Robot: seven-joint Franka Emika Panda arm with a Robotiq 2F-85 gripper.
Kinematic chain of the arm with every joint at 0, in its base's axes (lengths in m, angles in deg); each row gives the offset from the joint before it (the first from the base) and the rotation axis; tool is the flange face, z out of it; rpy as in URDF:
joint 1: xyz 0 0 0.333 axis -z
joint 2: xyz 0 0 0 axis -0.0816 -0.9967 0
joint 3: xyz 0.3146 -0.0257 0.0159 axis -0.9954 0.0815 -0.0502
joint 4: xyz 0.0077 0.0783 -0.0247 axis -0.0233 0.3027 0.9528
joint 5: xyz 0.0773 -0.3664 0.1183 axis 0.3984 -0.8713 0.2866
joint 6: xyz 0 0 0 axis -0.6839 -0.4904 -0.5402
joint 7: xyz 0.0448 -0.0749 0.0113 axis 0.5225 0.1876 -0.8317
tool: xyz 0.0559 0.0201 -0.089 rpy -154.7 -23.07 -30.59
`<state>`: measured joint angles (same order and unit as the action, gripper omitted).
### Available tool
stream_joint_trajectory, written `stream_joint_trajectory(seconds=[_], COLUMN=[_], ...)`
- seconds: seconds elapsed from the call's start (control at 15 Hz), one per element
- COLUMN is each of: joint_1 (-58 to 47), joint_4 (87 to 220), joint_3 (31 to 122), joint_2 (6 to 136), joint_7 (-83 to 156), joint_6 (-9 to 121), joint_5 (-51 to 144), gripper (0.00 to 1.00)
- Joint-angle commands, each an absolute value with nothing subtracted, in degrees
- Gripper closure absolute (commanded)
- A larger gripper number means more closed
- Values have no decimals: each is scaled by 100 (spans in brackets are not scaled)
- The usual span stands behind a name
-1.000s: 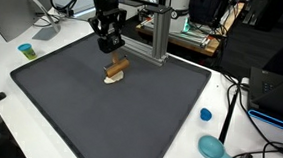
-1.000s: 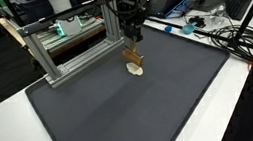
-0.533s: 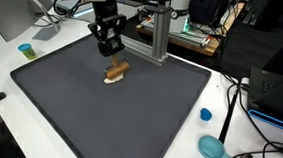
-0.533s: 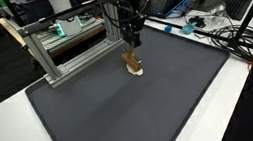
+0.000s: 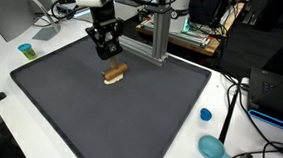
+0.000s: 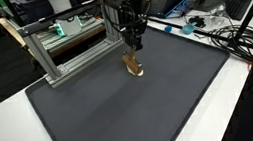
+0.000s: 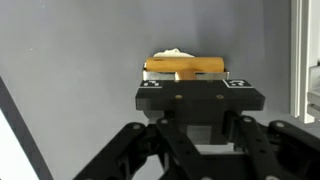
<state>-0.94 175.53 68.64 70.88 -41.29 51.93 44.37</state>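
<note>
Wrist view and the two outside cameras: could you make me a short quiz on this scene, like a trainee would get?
1. True or false: the black gripper is holding the tan stick-shaped tool with a white part.
2. Multiple choice: the tool is over A) the dark grey mat, B) the white tabletop, C) the silver metal frame.
3. Short answer: what colour is the small cup standing off the mat, near its corner?

Key
1. True: the gripper holds the tool by its handle.
2. A.
3. Teal.
</note>
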Motion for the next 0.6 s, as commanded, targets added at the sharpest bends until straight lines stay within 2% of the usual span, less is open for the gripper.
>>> stream_joint_trajectory(seconds=[0.0, 0.53], joint_1=[-78, 87], joint_4=[17345, 17496], joint_3=[6807, 6619], joint_2=[6557, 6509], joint_7=[-4489, -5416], joint_6=[5687, 5936], joint_5=[4532, 5172], gripper=[78, 78])
